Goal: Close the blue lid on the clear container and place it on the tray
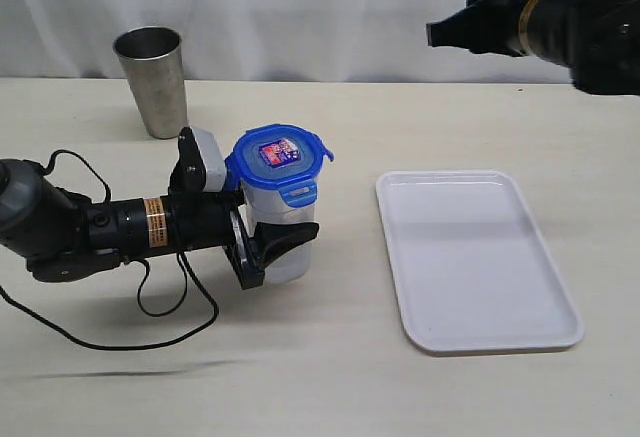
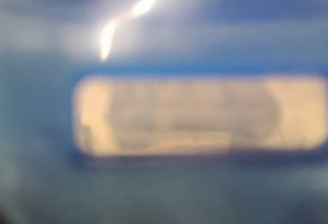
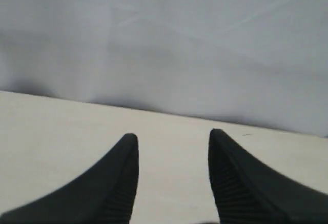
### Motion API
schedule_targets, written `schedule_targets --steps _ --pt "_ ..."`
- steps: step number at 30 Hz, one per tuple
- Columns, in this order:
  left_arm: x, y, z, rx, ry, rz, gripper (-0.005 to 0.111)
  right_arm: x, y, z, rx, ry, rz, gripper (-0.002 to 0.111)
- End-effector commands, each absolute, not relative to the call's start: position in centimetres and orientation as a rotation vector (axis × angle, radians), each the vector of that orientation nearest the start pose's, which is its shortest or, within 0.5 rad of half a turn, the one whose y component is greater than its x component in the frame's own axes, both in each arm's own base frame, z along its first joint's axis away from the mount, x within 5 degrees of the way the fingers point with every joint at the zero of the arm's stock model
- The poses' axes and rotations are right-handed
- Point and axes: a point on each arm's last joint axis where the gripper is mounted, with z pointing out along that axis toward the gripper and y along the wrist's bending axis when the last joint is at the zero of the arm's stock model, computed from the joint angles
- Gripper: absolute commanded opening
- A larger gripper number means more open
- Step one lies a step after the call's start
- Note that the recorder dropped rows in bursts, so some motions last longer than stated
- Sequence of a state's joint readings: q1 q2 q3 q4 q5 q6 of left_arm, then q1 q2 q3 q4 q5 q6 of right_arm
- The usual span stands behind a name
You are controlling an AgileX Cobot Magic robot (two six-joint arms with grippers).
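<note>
Two grippers are in view, and only one has work in it. The left gripper [image 1: 281, 239] lies low over the table and is closed around the lower body of the clear container [image 1: 272, 213]; one dark finger crosses its front side and the other is hidden behind it. The container stands upright, so its long axis is vertical. The blue lid [image 1: 279, 154] sits on its mouth, sticker up. One flap hangs down at the front and another sticks out at the side; I cannot tell if they are snapped. The left wrist view gives only a blue blur, too close to read.

The right gripper [image 3: 171, 137] hangs high at the far right, its fingers apart with nothing between them, well away from the container.

The tray [image 1: 470, 257] lies flat to the right of the container in the exterior view, apart from it, with bare table between. Its long side runs from near to far. In my judgement the left arm is much the nearer one, and the carry goes sideways to the right, along the line in which this arm already points. The steel tumbler [image 1: 153, 79] stands behind, out of that path.
</note>
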State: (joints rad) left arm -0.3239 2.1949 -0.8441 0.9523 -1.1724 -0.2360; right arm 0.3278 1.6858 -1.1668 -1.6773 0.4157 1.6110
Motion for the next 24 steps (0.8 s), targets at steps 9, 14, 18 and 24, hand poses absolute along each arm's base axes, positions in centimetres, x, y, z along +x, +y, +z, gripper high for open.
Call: schedule_targets --steps 9,14,18,24 --pt "31.1 -17.4 7.2 1.126 1.578 -0.803 0.000 38.0 11.9 32.1 -0.404 2.358 0.432 0.042" --pt "31.1 -17.4 7.1 1.127 1.583 -0.800 0.000 36.3 15.5 33.0 -0.656 2.346 0.814 0.043" --pt "31.1 -17.4 7.2 1.125 1.584 -0.799 0.000 35.7 17.3 31.2 -0.754 2.445 0.812 0.048" --pt "31.1 -17.4 7.2 1.125 1.584 -0.799 0.000 35.6 18.9 28.2 -0.828 2.567 0.808 0.046"
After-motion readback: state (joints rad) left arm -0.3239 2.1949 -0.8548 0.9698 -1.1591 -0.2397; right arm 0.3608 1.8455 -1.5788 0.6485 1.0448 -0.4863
